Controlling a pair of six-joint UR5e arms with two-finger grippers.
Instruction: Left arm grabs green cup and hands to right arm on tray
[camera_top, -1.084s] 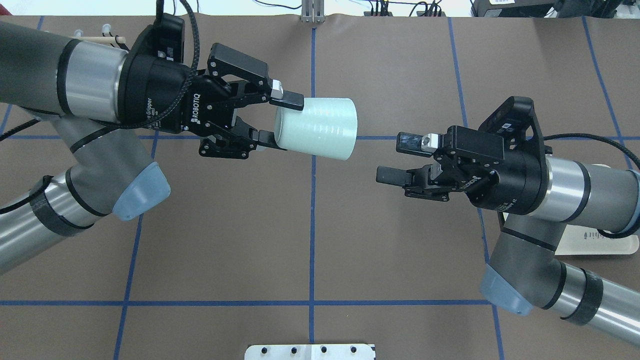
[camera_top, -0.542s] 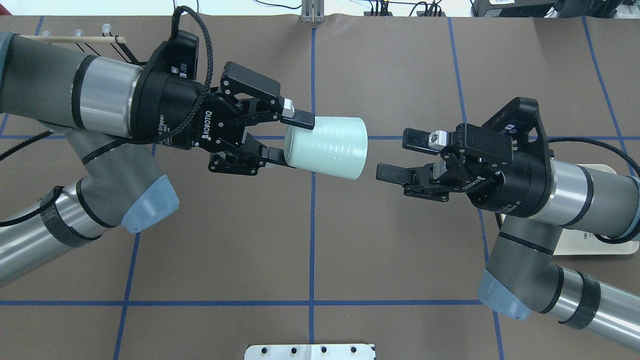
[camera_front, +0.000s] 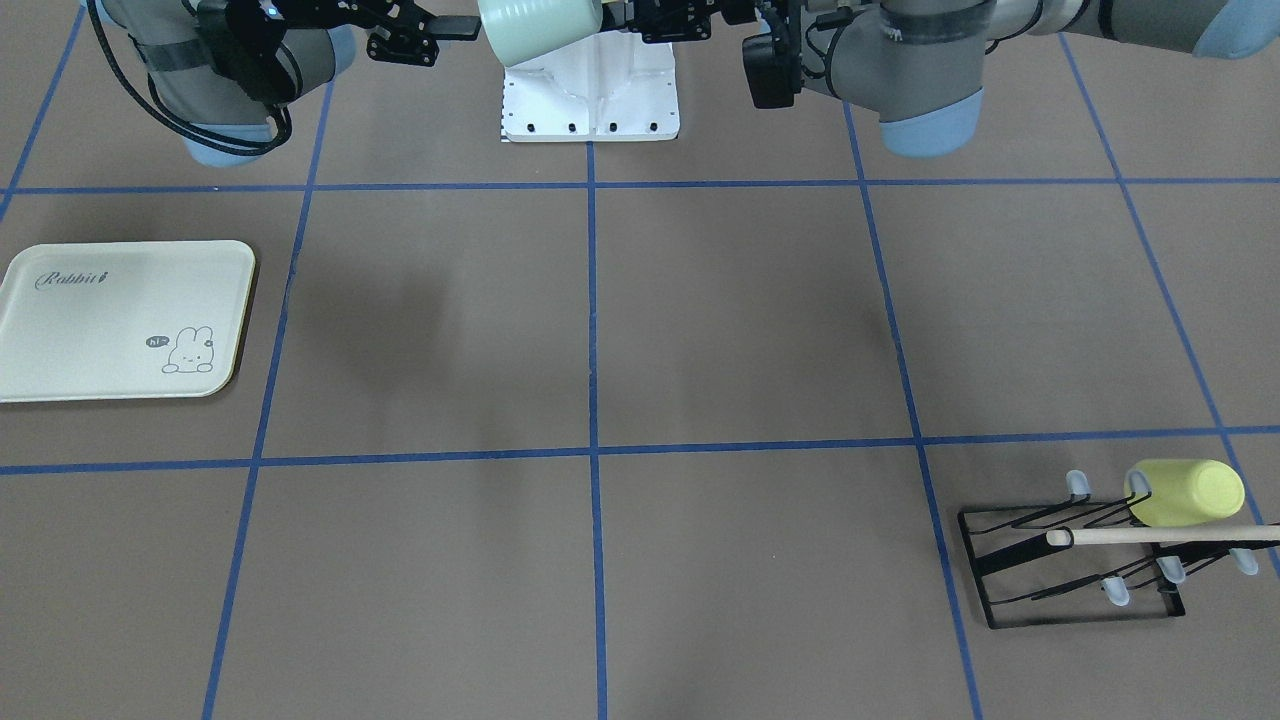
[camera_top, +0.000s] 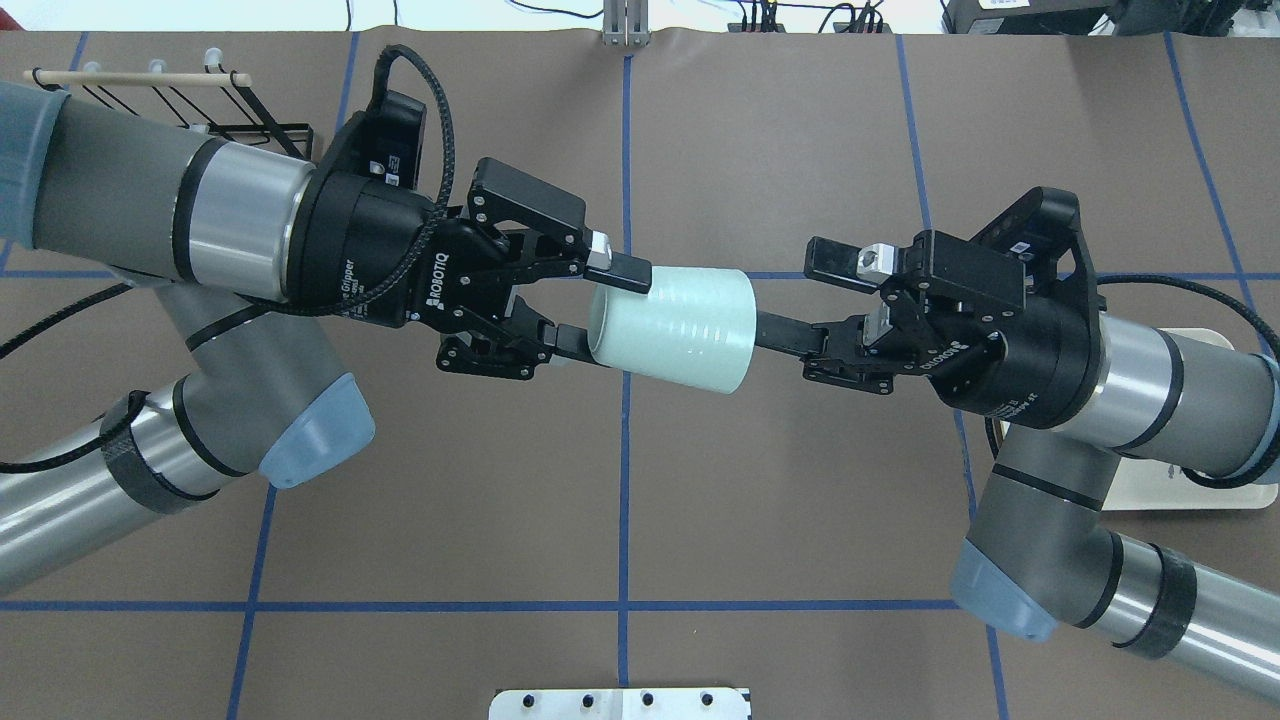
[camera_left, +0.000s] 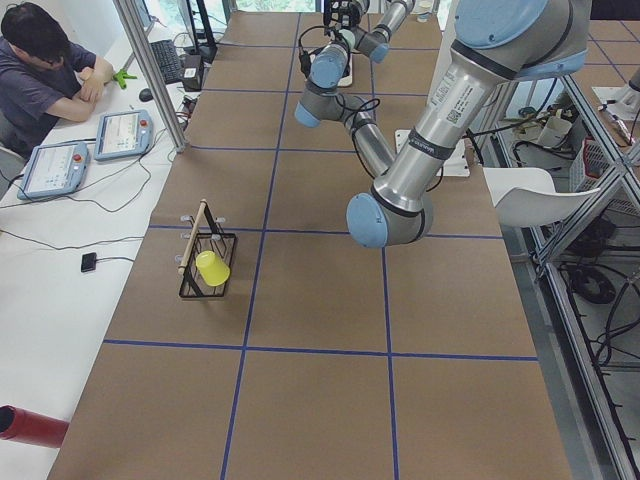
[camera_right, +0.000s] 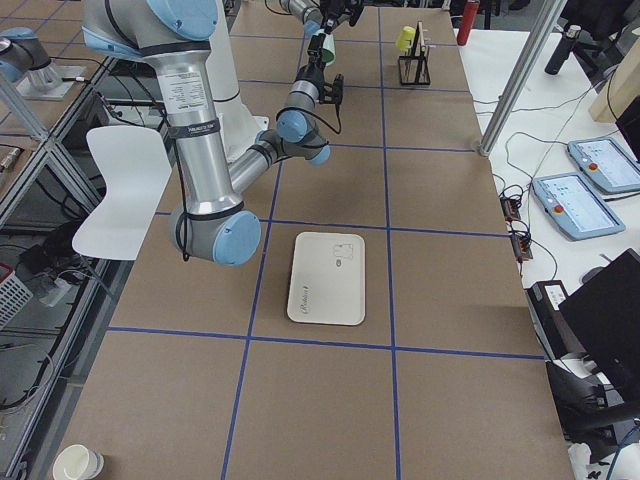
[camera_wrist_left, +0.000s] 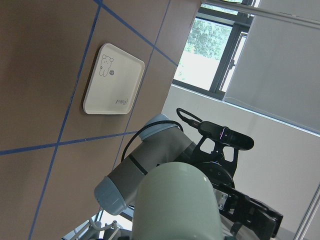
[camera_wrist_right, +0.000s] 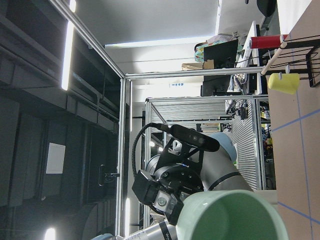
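The pale mint-green cup (camera_top: 670, 325) is held sideways in the air over the table's middle, mouth toward the right arm. My left gripper (camera_top: 600, 310) is shut on its base end. My right gripper (camera_top: 790, 292) is open at the cup's mouth. Its lower finger (camera_top: 790, 335) reaches the rim and its upper finger (camera_top: 830, 257) stands off to the right. The right wrist view looks into the cup's mouth (camera_wrist_right: 235, 220). The cream Rabbit tray (camera_front: 60, 330) lies flat on the right arm's side, empty, partly under the arm in the overhead view (camera_top: 1180, 490).
A black wire rack (camera_front: 1070, 560) with a wooden bar holds a yellow-green cup (camera_front: 1185, 492) at the table's far left corner. A white base plate (camera_front: 590, 90) sits at the robot's edge. Blue tape lines cross the brown table. An operator (camera_left: 40, 60) sits at a side desk.
The left arm has closed in on the right arm. The left gripper carried the cup to the right, until the right gripper's lower finger reached the cup's mouth.
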